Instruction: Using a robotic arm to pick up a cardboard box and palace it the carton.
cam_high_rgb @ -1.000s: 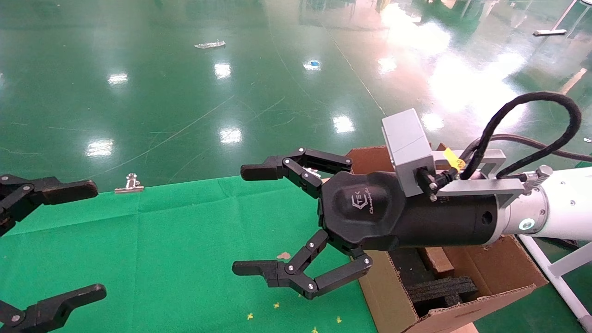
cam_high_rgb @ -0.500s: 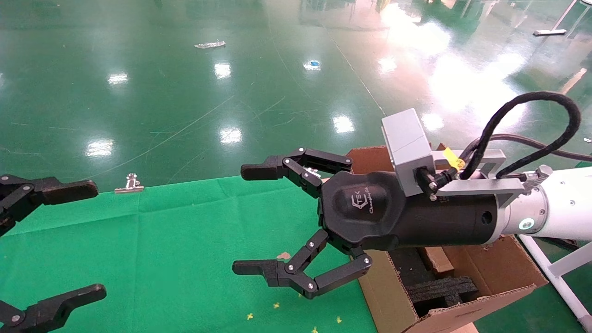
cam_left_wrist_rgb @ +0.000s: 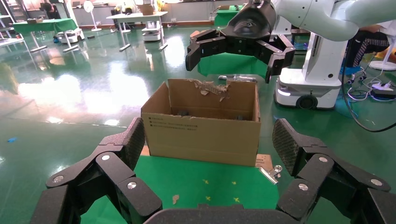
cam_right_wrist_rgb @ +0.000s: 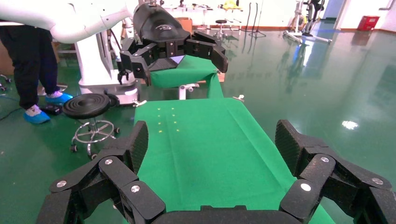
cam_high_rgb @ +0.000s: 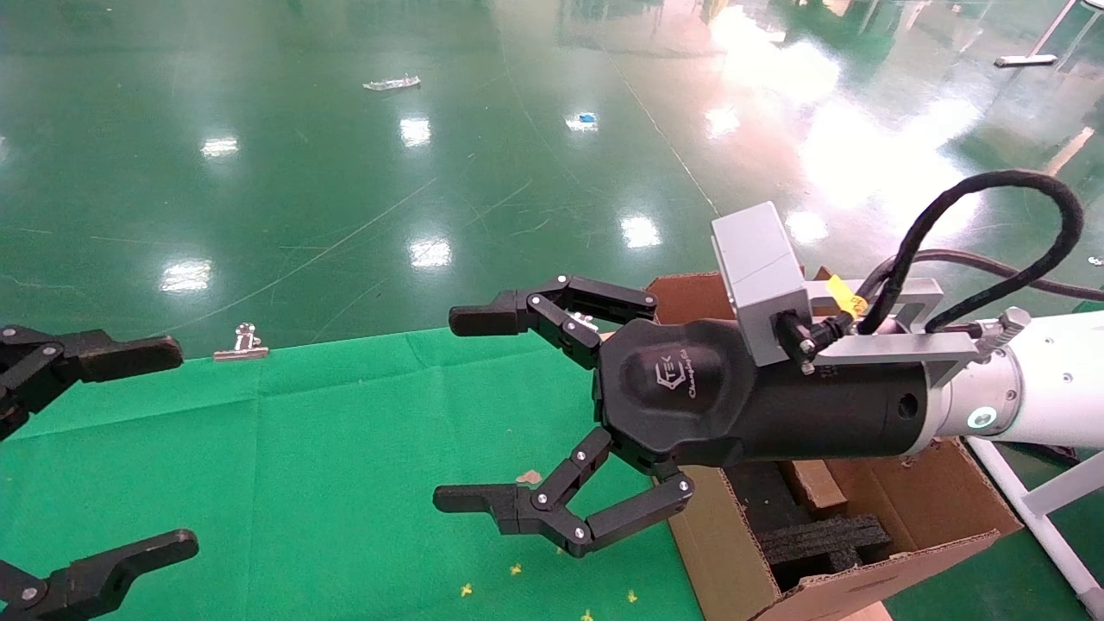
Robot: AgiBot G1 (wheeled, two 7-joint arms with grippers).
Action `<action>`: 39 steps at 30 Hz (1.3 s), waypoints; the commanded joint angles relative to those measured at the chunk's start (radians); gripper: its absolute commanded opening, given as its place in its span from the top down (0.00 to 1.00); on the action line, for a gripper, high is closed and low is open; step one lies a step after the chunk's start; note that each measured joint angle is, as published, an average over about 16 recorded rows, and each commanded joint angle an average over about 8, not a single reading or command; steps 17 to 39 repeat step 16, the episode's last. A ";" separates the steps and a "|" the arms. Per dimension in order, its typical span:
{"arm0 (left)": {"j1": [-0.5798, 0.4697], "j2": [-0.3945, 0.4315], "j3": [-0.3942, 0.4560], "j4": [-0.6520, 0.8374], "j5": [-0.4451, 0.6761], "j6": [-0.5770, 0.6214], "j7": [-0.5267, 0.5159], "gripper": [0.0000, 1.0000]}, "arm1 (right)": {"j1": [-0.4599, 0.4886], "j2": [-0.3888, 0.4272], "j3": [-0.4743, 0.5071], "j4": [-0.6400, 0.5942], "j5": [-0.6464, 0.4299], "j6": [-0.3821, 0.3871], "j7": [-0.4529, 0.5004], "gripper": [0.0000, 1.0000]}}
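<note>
The right gripper (cam_high_rgb: pixel 448 410) hovers spread and empty over the green cloth (cam_high_rgb: pixel 345 448), its wrist above the carton (cam_high_rgb: pixel 906 517). The left gripper (cam_high_rgb: pixel 177 444) hangs spread too.

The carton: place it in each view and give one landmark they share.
Head view: carton at lower right, partly behind the open right pincer.
Left wrist view: carton at centre, beyond the open left pincer.
Right wrist view: not in it.
Shared landmark: the green cloth.
</note>
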 commanded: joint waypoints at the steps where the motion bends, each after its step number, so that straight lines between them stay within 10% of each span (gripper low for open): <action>1: 0.000 0.000 0.000 0.000 0.000 0.000 0.000 0.00 | 0.000 0.000 0.000 0.000 0.000 0.000 0.000 0.00; 39: 0.000 0.000 0.000 0.000 0.000 0.000 0.000 0.00 | 0.000 0.000 0.000 0.000 0.000 0.000 0.000 0.00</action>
